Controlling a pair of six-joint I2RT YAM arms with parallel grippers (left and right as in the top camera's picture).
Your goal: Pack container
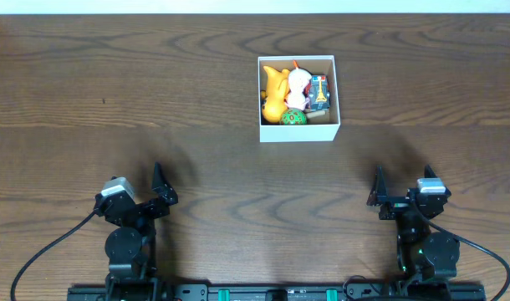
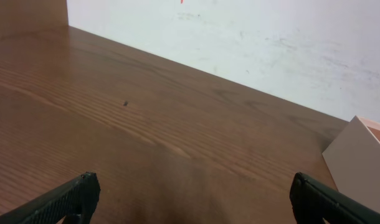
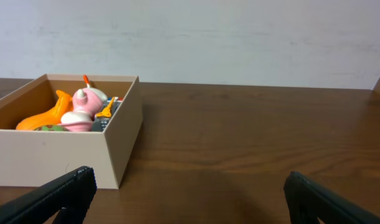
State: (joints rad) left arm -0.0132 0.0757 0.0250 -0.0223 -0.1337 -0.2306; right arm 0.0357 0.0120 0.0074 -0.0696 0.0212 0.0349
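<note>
my left claw (image 2: 193, 198) is spread wide apart and grips nothing. my right claw (image 3: 190, 191) is spread the same way. both hang well above the near edge of the wooden table (image 1: 155, 100). the container (image 1: 297, 132) stands well ahead, nearer my right arm. it holds an orange toy (image 1: 274, 94), a white and pink toy (image 1: 298, 82) and a green ball (image 1: 294, 117).

Soft, even indoor light, probably from overhead; no glare on the wooden table (image 1: 196, 100). Faint smeary shadows lie near the table's near edge, by the left gripper (image 1: 160, 173) and right gripper (image 1: 378, 174). Overhead view sharp. Wrist views a bit soft, with dark fingertips (image 2: 71, 198) blurred and detail lost. White wall (image 3: 240, 37) bright and mottled. Container (image 3: 59, 152) throws a weak shadow.
</note>
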